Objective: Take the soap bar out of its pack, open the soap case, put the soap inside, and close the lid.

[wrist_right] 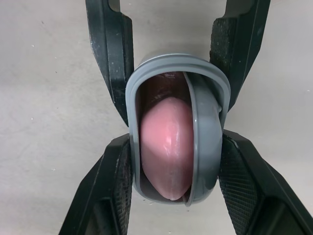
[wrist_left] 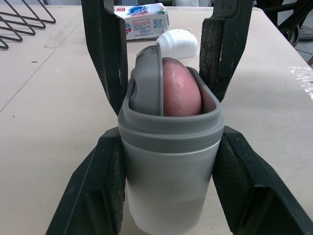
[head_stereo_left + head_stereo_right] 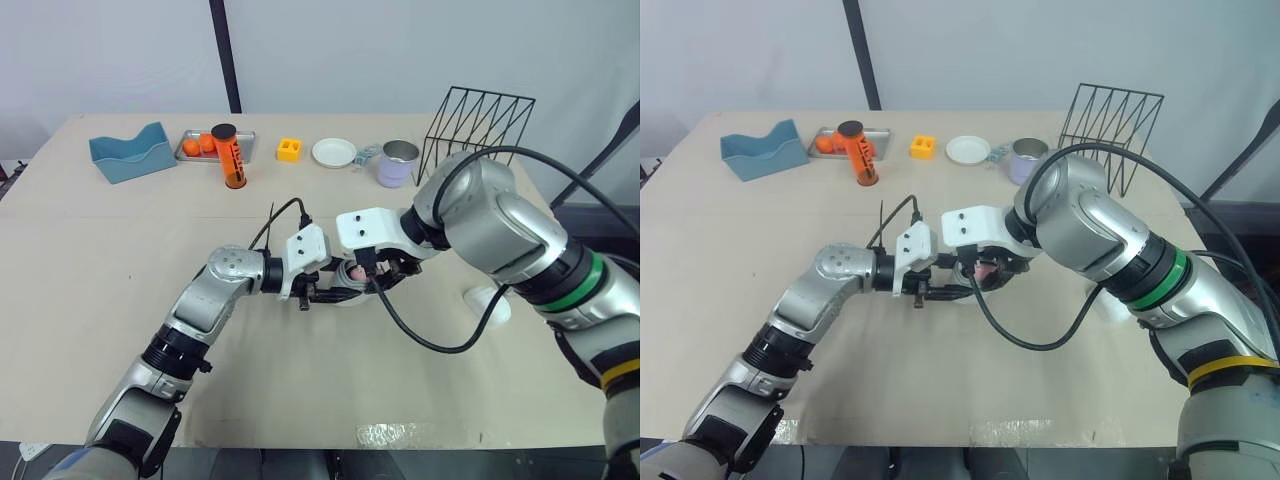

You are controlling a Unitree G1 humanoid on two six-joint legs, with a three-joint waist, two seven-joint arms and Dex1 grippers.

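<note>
The grey soap case [image 2: 171,186] is held upright above the table's middle [image 3: 352,292], with the pink soap bar [image 1: 165,147] inside it and a loose grey insert [image 2: 146,83] tilted beside the bar. My left gripper [image 2: 171,161] is shut on the case's lower sides. My right gripper [image 1: 175,147] comes from above, its fingers [image 1: 115,181] pressed on the rim's two sides. The white lid [image 2: 178,43] lies on the table apart from the case [image 3: 492,303], with the soap pack [image 2: 142,22] behind it.
Along the back edge stand a blue holder [image 3: 130,155], a metal tray [image 3: 190,156], an orange tube [image 3: 230,155], a yellow block [image 3: 289,149], a white plate [image 3: 333,152], a mug [image 3: 398,162] and a wire rack [image 3: 480,125]. Clear wrapping [image 3: 390,435] lies at the front edge.
</note>
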